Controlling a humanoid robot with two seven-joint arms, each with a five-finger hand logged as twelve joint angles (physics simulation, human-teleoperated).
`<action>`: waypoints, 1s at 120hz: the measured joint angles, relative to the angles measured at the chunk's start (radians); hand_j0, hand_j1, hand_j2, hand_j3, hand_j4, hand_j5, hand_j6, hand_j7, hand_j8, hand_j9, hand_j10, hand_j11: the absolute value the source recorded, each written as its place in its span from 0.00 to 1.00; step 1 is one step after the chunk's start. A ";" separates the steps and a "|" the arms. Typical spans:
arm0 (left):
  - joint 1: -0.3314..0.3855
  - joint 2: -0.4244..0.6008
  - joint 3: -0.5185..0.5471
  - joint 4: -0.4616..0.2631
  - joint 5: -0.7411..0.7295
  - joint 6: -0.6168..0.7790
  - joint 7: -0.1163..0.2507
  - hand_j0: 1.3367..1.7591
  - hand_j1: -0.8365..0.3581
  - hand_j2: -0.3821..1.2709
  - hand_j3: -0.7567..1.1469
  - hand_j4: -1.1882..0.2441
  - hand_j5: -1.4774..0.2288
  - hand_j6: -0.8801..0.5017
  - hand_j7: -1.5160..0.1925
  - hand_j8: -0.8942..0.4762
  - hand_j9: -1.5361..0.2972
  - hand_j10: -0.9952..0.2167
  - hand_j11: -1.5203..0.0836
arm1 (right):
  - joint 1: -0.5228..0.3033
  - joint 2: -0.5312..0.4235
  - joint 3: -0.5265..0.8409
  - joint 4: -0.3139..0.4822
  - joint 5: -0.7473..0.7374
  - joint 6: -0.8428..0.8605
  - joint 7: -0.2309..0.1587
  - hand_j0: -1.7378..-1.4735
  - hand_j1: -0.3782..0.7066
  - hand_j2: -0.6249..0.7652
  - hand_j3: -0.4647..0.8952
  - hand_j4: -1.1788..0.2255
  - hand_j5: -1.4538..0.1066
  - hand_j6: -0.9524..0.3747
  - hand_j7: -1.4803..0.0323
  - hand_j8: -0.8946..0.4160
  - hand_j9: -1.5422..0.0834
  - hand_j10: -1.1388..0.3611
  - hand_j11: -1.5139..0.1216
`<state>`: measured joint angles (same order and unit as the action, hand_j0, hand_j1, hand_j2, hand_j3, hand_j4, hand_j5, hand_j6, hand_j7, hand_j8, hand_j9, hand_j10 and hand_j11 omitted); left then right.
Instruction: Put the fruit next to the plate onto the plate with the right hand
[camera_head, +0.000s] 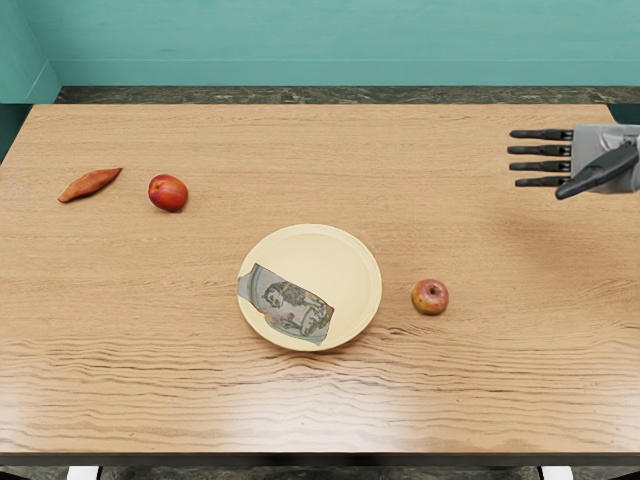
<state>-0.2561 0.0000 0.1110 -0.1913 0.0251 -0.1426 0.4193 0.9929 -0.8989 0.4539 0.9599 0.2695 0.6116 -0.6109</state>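
- Right hand (582, 160) is held open, fingers straight, at the right edge of the tabletop (320, 400)
- Apple (430, 297) beside the plate (350, 246) is judged firm, smooth, light; best clasped around its sides

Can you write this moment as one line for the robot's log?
right robot hand: open, far right, holding nothing | apple: on table, just right of plate, untouched | plate: no fruit on it

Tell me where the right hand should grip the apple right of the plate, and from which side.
Probably best: grip the apple across its widest middle, coming down from above. It is small and round, and lies on the table apart from the plate, with free space all round. The open right hand hovers farther back to its right.
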 joint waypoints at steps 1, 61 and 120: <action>0.000 0.000 0.001 0.000 0.000 0.000 0.000 0.76 0.98 0.23 0.40 0.82 0.86 0.63 0.88 0.65 0.83 0.81 0.94 | 0.000 0.000 0.000 -0.001 0.000 0.000 0.000 0.30 0.03 0.45 0.34 0.84 0.93 0.72 0.98 0.68 0.95 0.76 0.93; 0.069 0.000 0.009 0.004 0.000 0.000 0.000 0.76 0.98 0.23 0.40 0.82 0.86 0.63 0.88 0.65 0.83 0.81 0.94 | 0.040 -0.155 0.000 0.273 -0.264 0.000 0.000 0.30 0.03 0.45 0.34 0.84 0.93 0.72 0.98 0.68 0.95 0.76 0.93; 0.237 0.000 0.001 0.007 0.000 0.000 0.000 0.76 0.98 0.23 0.40 0.82 0.86 0.63 0.88 0.65 0.83 0.81 0.94 | 0.110 -0.286 -0.062 0.742 -0.615 0.000 0.000 0.30 0.06 0.44 0.34 0.81 0.90 0.69 0.95 0.65 0.92 0.73 0.90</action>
<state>-0.0190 0.0000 0.1121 -0.1842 0.0247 -0.1424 0.4195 1.1028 -1.1846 0.3916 1.7022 -0.3453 0.6120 -0.6109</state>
